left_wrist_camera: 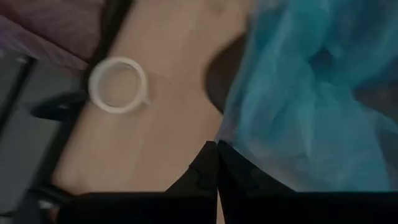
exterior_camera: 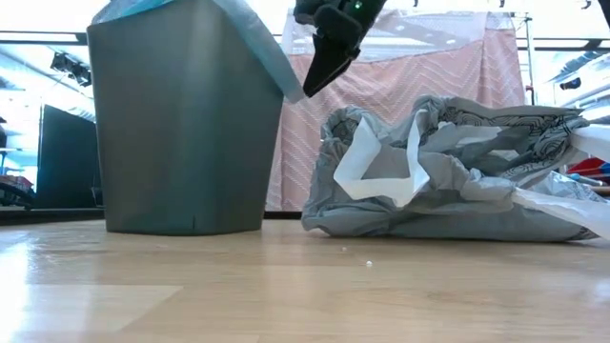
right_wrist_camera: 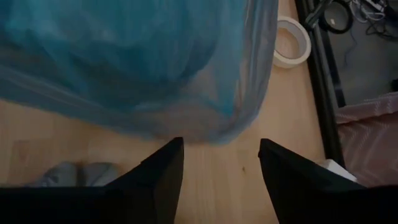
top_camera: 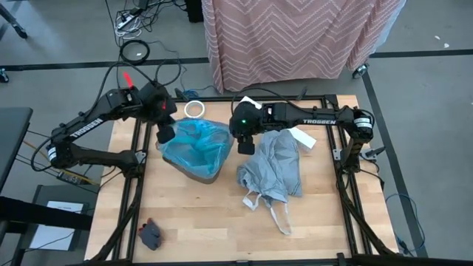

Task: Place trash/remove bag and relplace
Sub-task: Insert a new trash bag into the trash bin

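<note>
High view is showing the blue bag (top_camera: 196,144) draped over the bin (top_camera: 201,175), with the grey bag (top_camera: 275,168) lying full beside it on the table (top_camera: 222,229). Left gripper (top_camera: 165,134) is pinching shut at the liner's left edge, though whether it holds film I cannot tell; right gripper (right_wrist_camera: 221,163) is standing apart, holding nothing. I'd be spreading the liner evenly round the rim, tugging gently so the film isn't tearing.

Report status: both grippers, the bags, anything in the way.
Left gripper shut at the blue bag's left edge, grip unclear. Right gripper open, empty, beside the bin. Blue bag lines bin; grey bag on table. Nothing blocking.
</note>
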You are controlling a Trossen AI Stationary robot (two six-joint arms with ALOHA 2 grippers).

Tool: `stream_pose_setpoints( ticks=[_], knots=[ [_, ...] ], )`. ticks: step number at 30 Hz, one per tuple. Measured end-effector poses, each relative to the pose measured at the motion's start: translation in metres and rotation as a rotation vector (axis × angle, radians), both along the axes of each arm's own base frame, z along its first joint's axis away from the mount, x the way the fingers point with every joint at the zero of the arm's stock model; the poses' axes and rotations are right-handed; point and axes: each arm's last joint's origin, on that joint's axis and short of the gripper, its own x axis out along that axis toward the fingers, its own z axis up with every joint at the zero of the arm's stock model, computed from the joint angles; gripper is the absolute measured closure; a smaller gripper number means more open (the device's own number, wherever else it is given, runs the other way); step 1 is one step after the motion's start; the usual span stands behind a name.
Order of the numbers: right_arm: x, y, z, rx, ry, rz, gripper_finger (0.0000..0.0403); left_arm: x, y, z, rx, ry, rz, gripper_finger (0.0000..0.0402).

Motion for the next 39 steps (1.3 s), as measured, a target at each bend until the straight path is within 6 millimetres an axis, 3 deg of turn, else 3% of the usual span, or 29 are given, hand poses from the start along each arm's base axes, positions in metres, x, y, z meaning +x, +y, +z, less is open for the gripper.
stream_pose_setpoints(
  ticks=[7, 16, 27, 31, 35, 39],
  knots=[
    [-0.009, 0.007, 0.014, -0.05, -0.018, -0.018, 0.0204, -0.011, -0.008, -0.022, -0.1, 0.026, 0.006, 0.0396],
    [-0.023, 0.026, 0.039, -0.05, -0.11, 0.012, 0.0202, -0.006, -0.009, -0.045, -0.152, -0.094, 0.037, 0.0396],
    [-0.033, 0.069, 0.067, -0.05, -0.266, 0.124, 0.0199, -0.008, -0.008, -0.028, -0.044, -0.144, 0.072, 0.0396],
    [-0.027, 0.082, 0.075, -0.19, -0.345, 0.213, 0.0198, -0.005, -0.005, -0.025, 0.023, -0.179, 0.074, 0.0396],
    [-0.017, 0.058, 0.093, -0.376, -0.496, 0.096, 0.0207, -0.002, -0.003, -0.022, 0.079, -0.204, 0.044, 0.0396],
    [-0.016, 0.02, 0.1, -0.299, -0.598, -0.03, 0.0216, -0.003, -0.003, -0.023, 0.076, -0.186, 0.082, 0.0396]
  ],
)
